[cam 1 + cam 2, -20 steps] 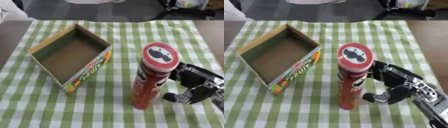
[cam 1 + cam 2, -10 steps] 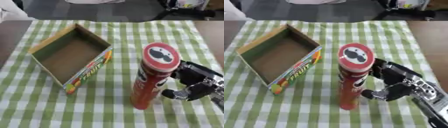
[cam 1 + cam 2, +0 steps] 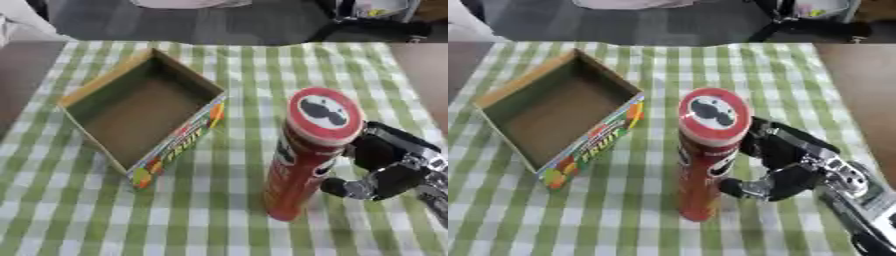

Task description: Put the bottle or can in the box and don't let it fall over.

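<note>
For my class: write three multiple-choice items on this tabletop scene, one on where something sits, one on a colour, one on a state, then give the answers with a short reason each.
1. Where does the box stand relative to the can?
A. On the robot's left of it
B. On the robot's right of it
C. Under it

2. What colour is the can's body?
A. Blue
B. Red
C. Yellow

3. How is the can standing?
A. Lying on its side
B. Inside the box
C. Upright on the cloth

Answers: 1 A, the box lies left of the can. 2 B, its tube is red. 3 C, it stands on the checked cloth, with the right hand beside it.
</note>
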`<state>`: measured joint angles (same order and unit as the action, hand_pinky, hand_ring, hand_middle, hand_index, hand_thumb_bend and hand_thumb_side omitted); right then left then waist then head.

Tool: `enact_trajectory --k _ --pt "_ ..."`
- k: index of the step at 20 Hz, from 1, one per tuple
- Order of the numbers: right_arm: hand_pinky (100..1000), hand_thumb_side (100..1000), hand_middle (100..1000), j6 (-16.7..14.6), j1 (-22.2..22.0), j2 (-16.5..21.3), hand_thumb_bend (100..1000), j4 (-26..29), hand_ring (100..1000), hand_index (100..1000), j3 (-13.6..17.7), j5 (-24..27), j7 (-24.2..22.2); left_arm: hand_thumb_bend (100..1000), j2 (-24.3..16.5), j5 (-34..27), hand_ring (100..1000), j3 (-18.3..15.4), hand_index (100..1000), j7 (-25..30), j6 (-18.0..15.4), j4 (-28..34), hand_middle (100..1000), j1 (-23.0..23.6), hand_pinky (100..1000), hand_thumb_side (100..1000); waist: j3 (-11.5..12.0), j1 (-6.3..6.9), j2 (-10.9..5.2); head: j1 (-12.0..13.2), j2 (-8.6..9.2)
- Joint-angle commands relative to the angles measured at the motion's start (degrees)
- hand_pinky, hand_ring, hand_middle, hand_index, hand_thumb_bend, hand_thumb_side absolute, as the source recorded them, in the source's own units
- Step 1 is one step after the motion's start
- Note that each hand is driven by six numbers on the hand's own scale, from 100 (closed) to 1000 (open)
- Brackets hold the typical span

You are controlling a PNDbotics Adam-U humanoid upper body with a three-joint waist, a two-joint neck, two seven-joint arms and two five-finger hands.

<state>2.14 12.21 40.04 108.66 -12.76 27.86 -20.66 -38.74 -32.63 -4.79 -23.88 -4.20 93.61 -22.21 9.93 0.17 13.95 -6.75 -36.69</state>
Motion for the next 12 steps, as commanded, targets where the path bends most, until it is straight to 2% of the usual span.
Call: enact_trajectory --k 1,12 --pt "942 100 964 0.18 1.02 0.62 506 1.03 985 983 0.24 0.8 -0.15 610 -1.22 -0.29 920 -0.39 886 0.29 -0.05 0.78 845 -0.83 762 837 0.12 0.04 -0.58 -0.16 0.58" --pt "941 100 963 0.39 3.0 -0.75 507 0.16 983 983 -0.38 2.48 -0.29 607 -1.09 -0.33 921 -0.33 885 0.42 0.02 0.78 846 -0.89 761 837 0.26 -0.03 -0.53 -0.24 1.02"
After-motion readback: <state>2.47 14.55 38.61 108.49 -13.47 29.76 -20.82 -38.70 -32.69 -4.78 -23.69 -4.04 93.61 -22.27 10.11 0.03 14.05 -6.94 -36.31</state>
